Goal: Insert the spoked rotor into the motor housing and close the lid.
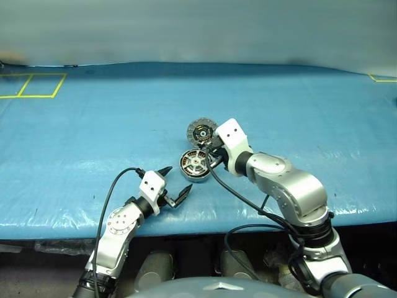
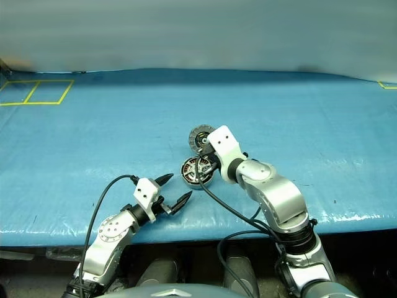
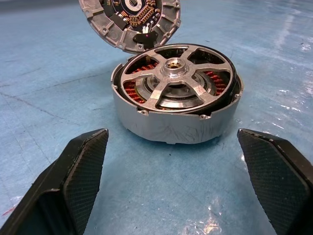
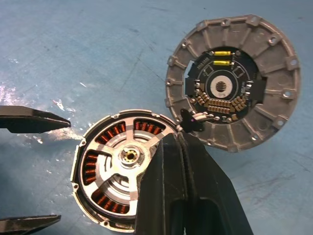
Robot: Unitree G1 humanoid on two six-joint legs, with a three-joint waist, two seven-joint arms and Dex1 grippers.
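- Blue sheeting, faintly creased and glossy in patches, covers the table (image 1: 93, 124); yellow tape lines (image 1: 37, 84) mark its far corner on the robot's left.
- Nearest, the left gripper (image 1: 175, 184) hovers low over the sheet with its two black, cross-hatched fingers (image 3: 83, 161) spread wide and empty, pointing at the motor housing (image 3: 171, 122) just beyond its tips, apart from it.
- That housing is a short round cup of scratched grey metal standing upright on the sheet. Inside it sits the spoked rotor (image 3: 175, 78), a flat silver wheel with broad spokes around a central hub, copper-brown windings showing through its gaps.
- Over the housing's rim on the robot's right, the right gripper (image 4: 182, 139) reaches down with its fingers pressed together, gripping nothing, tips at the rotor's edge beside the hinge.
- Farthest, the lid (image 4: 232, 81) stands open, hinged to the housing's far side: a ribbed grey rim around a dark circuit board with small components.
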